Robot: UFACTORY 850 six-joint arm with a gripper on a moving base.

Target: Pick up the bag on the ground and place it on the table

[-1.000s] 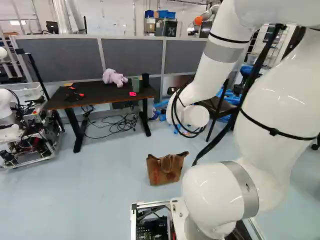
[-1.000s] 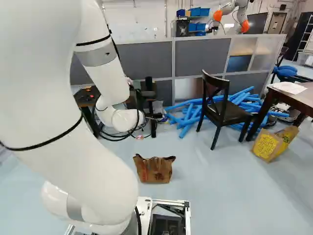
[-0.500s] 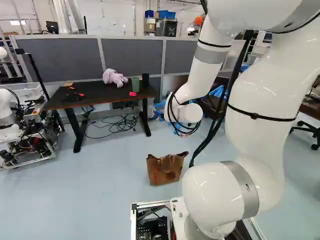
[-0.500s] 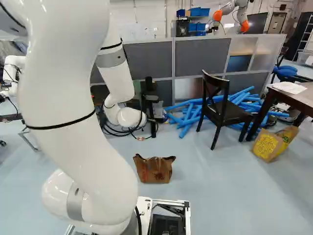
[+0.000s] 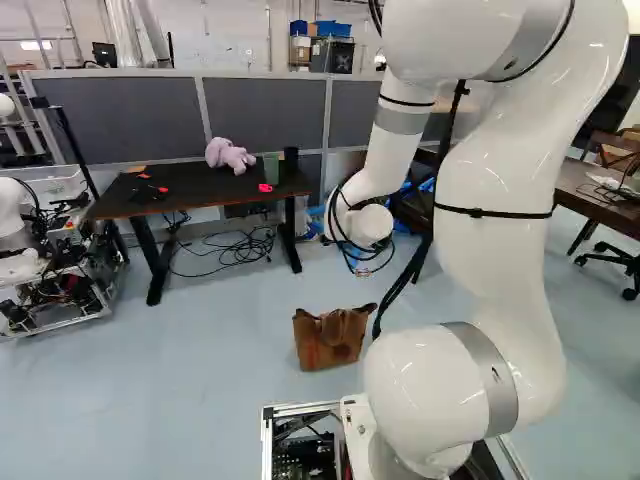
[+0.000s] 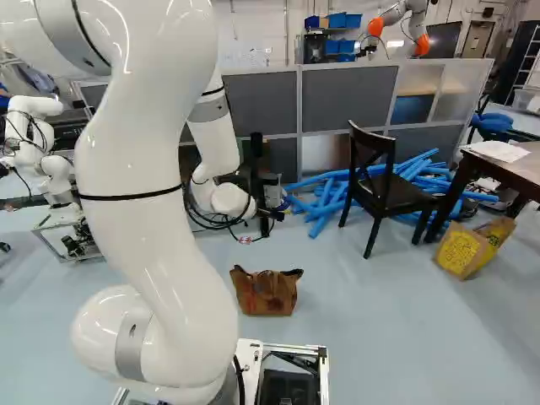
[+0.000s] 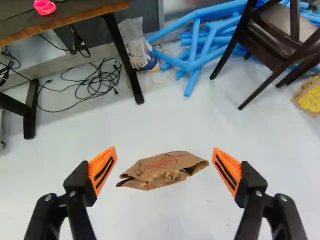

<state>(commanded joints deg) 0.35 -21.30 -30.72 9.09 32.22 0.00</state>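
In the left base view we see the brown bag (image 5: 331, 338) upright on the floor (image 5: 200, 400), nearer our base than the surface (image 5: 205, 198) beyond it. Only here can we make out the whole plush (image 5: 228, 155) on that surface, beside the green cup (image 5: 271, 169). The right base view gives us the same bag, and it adds the yellow bag (image 6: 474, 250) beside a second surface (image 6: 527, 169) with paper (image 6: 499, 151) on it; the chair (image 6: 386, 181) shows far more fully here, near the blue tubes (image 6: 405, 177). In the wrist view the fingers (image 7: 102, 169) stand wide, with nothing gripped. The brown bag lies on the floor ahead of them, lined up with the gap between, its long side running roughly from one to the other, touching neither. This view also shows us the black cables (image 7: 95, 82) under the surface.
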